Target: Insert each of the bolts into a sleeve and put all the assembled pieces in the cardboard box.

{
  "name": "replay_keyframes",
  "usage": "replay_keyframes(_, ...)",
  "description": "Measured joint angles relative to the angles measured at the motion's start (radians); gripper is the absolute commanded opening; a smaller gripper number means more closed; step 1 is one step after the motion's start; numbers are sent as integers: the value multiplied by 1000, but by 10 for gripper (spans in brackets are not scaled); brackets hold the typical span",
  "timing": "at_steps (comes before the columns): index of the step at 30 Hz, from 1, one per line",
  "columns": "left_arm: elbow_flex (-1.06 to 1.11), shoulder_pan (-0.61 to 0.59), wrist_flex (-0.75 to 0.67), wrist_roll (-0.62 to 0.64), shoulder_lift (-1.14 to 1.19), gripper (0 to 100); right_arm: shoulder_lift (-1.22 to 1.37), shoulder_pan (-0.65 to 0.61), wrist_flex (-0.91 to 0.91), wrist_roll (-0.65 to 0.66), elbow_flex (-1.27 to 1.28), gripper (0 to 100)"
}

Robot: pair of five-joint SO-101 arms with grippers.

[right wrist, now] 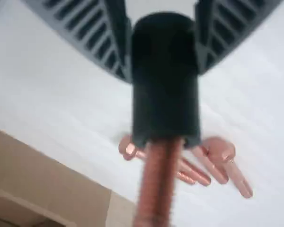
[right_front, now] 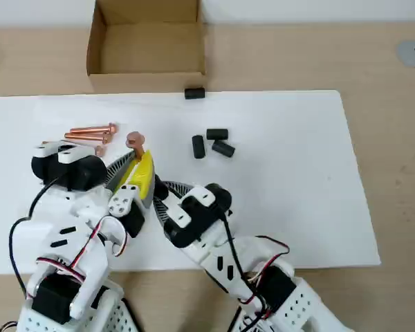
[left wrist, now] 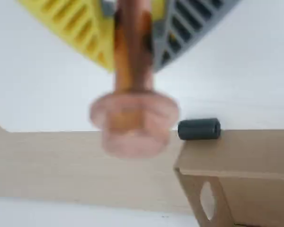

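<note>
The cardboard box (right_front: 146,45) sits on the table (right_front: 387,138), just beyond the far edge of the mat (right_front: 297,194) and toward the left. A lone sleeve (right_front: 194,93) lies at that edge, just beside the box's near right corner. Three sleeves (right_front: 217,133) cluster close together on the mat, nearer than the lone one. The loose bolts (right_front: 90,130) lie side by side on the mat's left part. Between bolts and cluster, the left gripper (right_front: 136,158) holds the gripped bolt (right_front: 136,144), its head toward the box. Just to its right and nearer the arms, the right gripper (right_front: 160,188) holds the gripped sleeve (right wrist: 165,80), and a bolt shank (right wrist: 154,189) sticks out of its end.
</note>
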Motion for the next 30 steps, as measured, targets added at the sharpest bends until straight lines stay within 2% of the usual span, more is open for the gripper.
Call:
replay_keyframes(10, 0, 2, 0, -3, 0, 8, 0, 0, -3, 0, 0, 11)
replay_keyframes(15, -28, 34, 68, -2, -3, 8, 0, 0, -3, 0, 0, 11)
replay_keyframes(24, -72, 38, 123, 107, -3, 8, 0, 5, -37, 0, 0, 11)
replay_keyframes(30, -83, 94, 176, 130, 2, 8, 0, 0, -54, 0, -2, 11)
